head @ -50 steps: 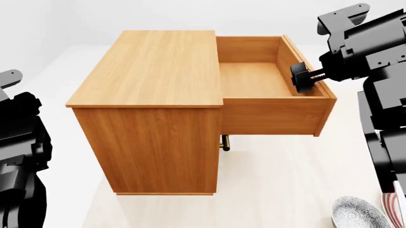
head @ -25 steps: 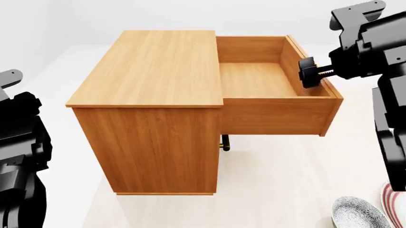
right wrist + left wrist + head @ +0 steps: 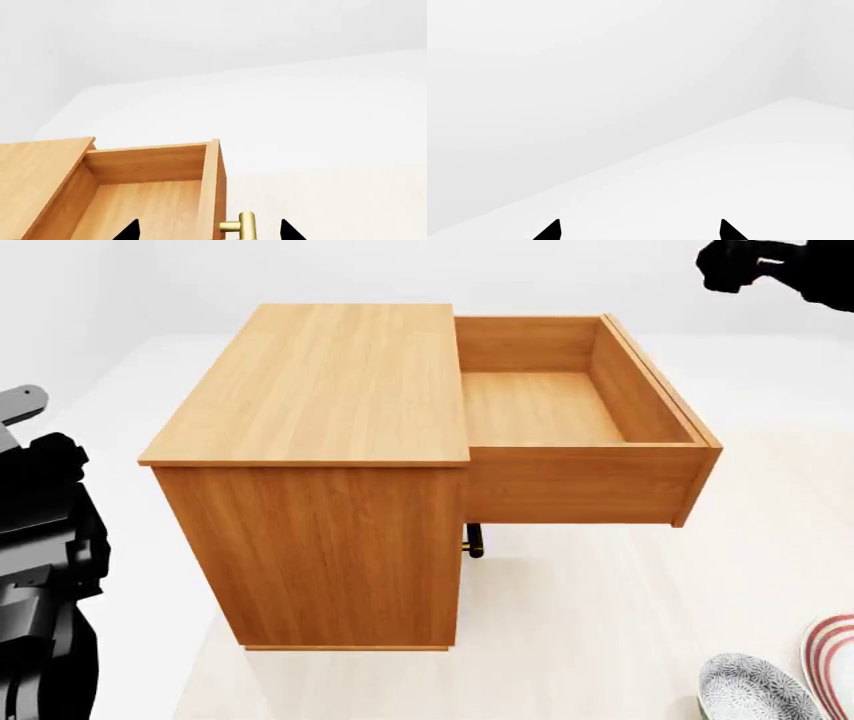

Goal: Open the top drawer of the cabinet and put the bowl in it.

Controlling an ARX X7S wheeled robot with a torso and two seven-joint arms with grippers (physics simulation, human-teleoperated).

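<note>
Drawer (image 3: 561, 405) stands pulled well out of the cabinet (image 3: 320, 420) toward your right in the head view, its shallow wooden box open to the top with nothing in it. The front panel runs along the drawer's far right edge, and the side wall facing you hangs clear of the cabinet body. Under the drawer, close against the cabinet face, a bit of a lower handle (image 3: 473, 540) peeks out.

Your right gripper (image 3: 734, 265) sits high at the top right corner of the head view, above and beyond the drawer's front, apart from it. Only a dark part of it shows there. In the right wrist view the two fingertips (image 3: 128, 231) show as black points set wide apart with nothing between them, so the jaws are spread and hold nothing. That view looks down on the drawer's front edge and its brass handle (image 3: 241, 226), which lies between the tips but beyond them.

Your left gripper (image 3: 637, 231) faces bare white floor and wall; its tips also stand wide apart and grip nothing. The left arm (image 3: 40, 570) hangs at the left edge of the head view, beside the cabinet.

The bowl (image 3: 754, 690) rests on the floor at the bottom right, well apart from the cabinet, just beside a plate (image 3: 830, 665) with red rings.
</note>
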